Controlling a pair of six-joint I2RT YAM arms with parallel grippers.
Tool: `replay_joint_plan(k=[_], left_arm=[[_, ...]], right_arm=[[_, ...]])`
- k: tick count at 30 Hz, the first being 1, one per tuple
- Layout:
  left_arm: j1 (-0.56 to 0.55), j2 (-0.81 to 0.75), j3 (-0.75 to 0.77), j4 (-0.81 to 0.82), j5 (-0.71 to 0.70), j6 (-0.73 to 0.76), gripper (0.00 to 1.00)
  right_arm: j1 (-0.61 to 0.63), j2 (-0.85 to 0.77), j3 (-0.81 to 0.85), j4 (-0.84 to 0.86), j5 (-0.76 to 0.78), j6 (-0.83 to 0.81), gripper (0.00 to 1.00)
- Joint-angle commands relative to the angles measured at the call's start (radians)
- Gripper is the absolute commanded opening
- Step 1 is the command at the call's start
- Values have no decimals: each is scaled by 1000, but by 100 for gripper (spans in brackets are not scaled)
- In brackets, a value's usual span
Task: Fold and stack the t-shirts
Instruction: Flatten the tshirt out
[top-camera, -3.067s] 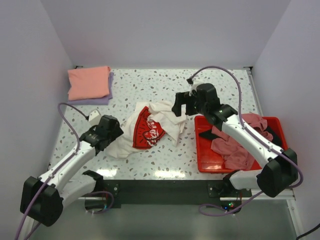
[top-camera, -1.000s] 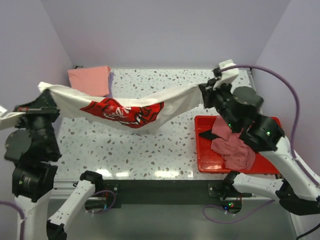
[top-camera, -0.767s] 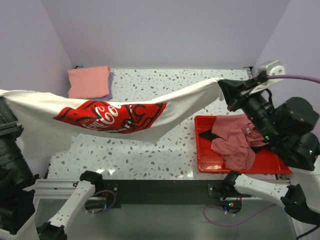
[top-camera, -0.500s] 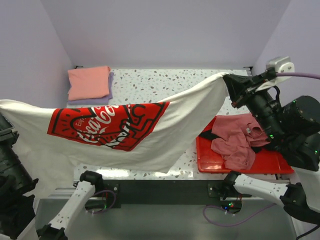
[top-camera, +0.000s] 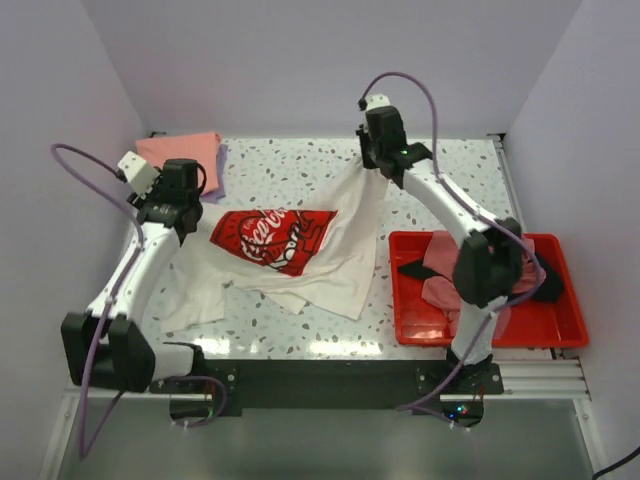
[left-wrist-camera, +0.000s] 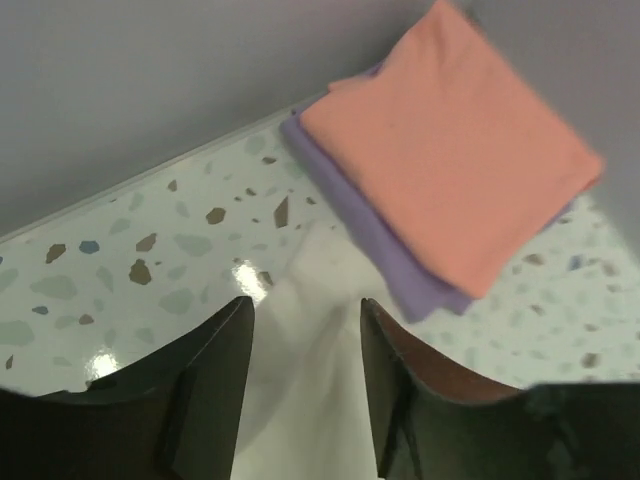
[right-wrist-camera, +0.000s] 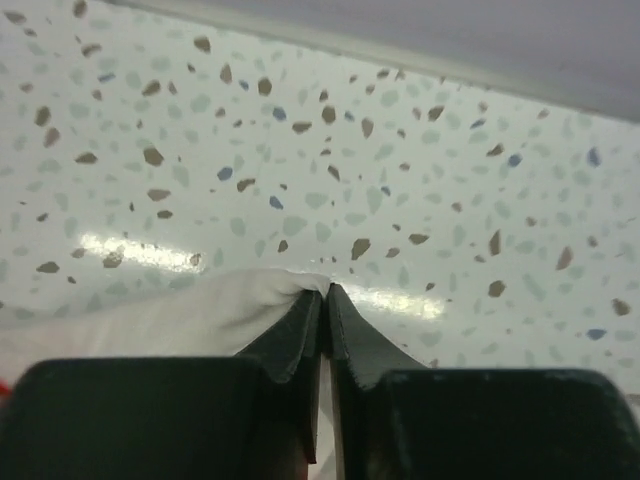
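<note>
- The cream-white t-shirt (top-camera: 330, 270) lies spread on the desk (top-camera: 290, 165), red print (top-camera: 270, 238) face up. It reaches from the far edge right of centre down toward the near-left part, and its near-left portion is rumpled.
- Right gripper (right-wrist-camera: 322, 295): the jaws are pressed together. A bunched edge of the white cloth is pinched at their tips, well above the desk near the far edge.
- Left gripper (left-wrist-camera: 304, 320): the jaws stand apart. A strip of the white shirt lies in the gap between them, with neither finger seen pressing it. The cloth ends just short of the folded stack ahead.
- Folded stack, far-left corner: the salmon-pink tee (left-wrist-camera: 450, 160) sits on top of the lavender tee (left-wrist-camera: 370, 215). The white shirt is near the stack but apart from it.
- The red tray (top-camera: 397, 300) sits at the near-right corner and holds the crumpled dusty rose tee (top-camera: 440, 292).
- Change from half a second earlier: the shirt was then held aloft, stretched between two raised arms. Both arms have now moved to the far side and the shirt rests on the desk.
- The left end of the shirt, taut before, is now slack between parted jaws. The stack and tray are unchanged.
</note>
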Motion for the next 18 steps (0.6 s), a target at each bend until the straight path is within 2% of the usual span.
replay_joint_plan(k=[1,2,3,5,7,10,15,16,18], left_arm=[[160,152,-38,143,202,42,57],[162,256,17,109,222,49,96],[184,303,57,72,215,50,100],[188,395,158,3,180,52,100],[188,411,187,-22,178,87,100],[189,357,166,1,235,113,100],[189,208,-9,-2,339,84,100],[189,146,-76,-17,341,68,100],[189,83,-140,-43,338,20,100]], right_arm=[[-47,192,136,-3,-105,66,18],[-52,291,255,-28,-93,67,48],[-58,345,324,-101,-97,63,67],[-58,430,483,-161,-102,52,99],[-59,433,517,-182,-114,53,99],[-58,345,416,-125,-153,69,99],[-53,109,98,-47,-252,104,99],[-53,75,-5,-31,-265,124,99],[-49,-34,-112,19,-306,150,99]])
